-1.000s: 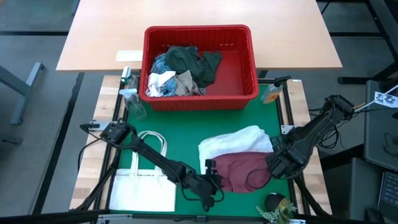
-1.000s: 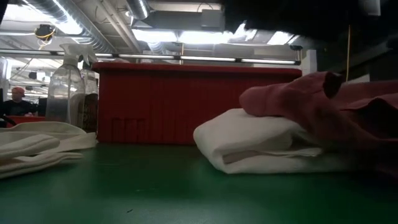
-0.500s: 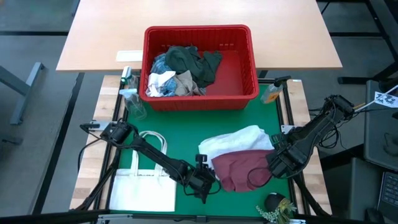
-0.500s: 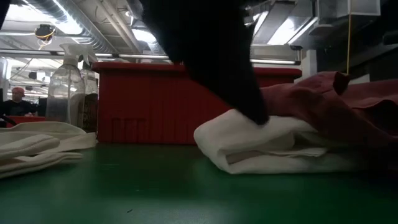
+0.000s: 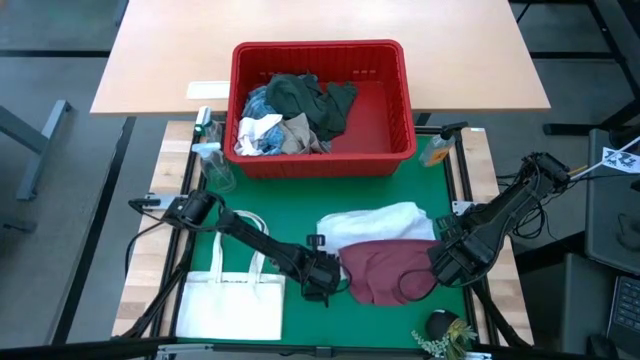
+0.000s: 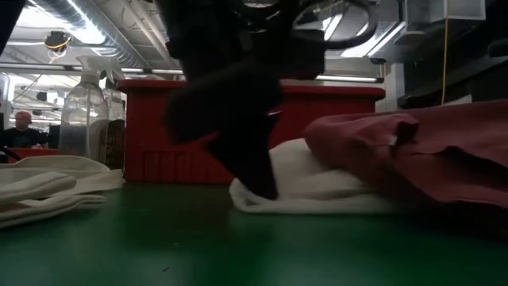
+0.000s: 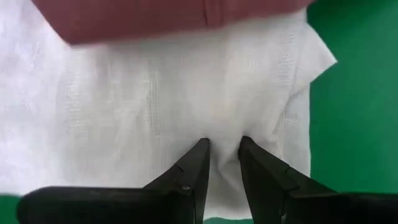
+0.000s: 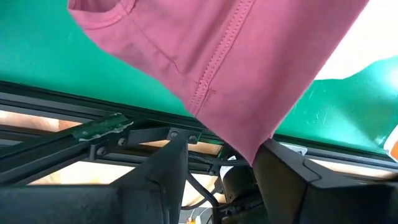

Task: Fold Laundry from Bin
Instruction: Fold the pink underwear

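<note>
**Inspector:** Change since the earlier frame: the left gripper has moved from the mat's near edge up and leftward to the near-left edge of the white cloth. That cloth now lies flatter, and the maroon garment sits a little nearer the bin.

**Clerk:** State of the left fingers?

**Inspector:** Narrow. In the left wrist view the two fingertips stand close together with a small pucker of white cloth between them. Whether it is truly pinched, I cannot tell. In the low view the gripper meets the cloth's edge at mat level.

**Clerk:** The right gripper?

**Inspector:** The right gripper is at the maroon garment's right edge, near the mat's right border. The right wrist view shows its fingers spread wide with a maroon hem hanging into the gap. It cannot be told that they grip the hem.

**Clerk:** Position of the laundry?

**Inspector:** Maroon garment overlaps the near part of the white cloth, both on the green mat. Remaining laundry, dark green, white, blue and tan, is heaped in the left half of the red bin beyond the mat.

**Clerk:** Other items?

**Inspector:** A white tote lies flat at the mat's near left. A spray bottle stands beside the bin's left corner.
</note>
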Robot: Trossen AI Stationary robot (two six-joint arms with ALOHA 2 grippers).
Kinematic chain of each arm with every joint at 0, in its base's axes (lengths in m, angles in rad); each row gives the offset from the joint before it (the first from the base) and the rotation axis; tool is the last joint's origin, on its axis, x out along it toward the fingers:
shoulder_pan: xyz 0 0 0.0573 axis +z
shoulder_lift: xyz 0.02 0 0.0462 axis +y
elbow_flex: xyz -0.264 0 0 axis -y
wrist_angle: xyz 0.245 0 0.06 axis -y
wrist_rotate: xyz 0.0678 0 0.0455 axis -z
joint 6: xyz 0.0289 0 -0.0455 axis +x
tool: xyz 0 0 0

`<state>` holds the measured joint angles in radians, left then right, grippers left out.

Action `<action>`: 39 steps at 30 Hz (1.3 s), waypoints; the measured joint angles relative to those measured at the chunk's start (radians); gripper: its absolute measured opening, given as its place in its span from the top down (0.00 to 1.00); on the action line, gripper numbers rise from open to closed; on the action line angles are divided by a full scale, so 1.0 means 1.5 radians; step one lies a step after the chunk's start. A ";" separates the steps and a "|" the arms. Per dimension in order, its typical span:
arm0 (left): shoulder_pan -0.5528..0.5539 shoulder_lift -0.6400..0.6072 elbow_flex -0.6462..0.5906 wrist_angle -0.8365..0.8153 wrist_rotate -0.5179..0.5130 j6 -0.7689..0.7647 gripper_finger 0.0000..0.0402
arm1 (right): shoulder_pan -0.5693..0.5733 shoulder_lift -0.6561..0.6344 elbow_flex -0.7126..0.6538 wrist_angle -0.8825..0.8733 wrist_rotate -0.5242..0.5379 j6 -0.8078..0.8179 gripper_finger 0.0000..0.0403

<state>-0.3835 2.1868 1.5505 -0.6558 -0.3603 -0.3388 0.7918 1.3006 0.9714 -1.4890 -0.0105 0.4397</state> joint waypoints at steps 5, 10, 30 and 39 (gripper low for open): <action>0.006 -0.003 0.001 -0.097 -0.017 0.003 0.82 | 0.000 0.000 0.000 0.032 0.001 0.000 0.57; 0.006 -0.017 -0.003 -0.162 -0.037 -0.011 0.85 | 0.000 0.000 0.000 0.085 0.010 0.000 0.57; -0.032 -0.052 0.036 -0.026 0.161 -0.172 0.81 | 0.000 0.000 0.000 0.106 0.123 0.000 0.57; -0.074 -0.046 0.036 0.213 0.079 -0.100 0.62 | 0.000 0.000 0.000 0.110 0.123 0.000 0.57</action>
<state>-0.4939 2.1180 1.6043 -0.3367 -0.2414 -0.4883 0.7914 1.3006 0.9718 -1.3241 0.1745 0.4400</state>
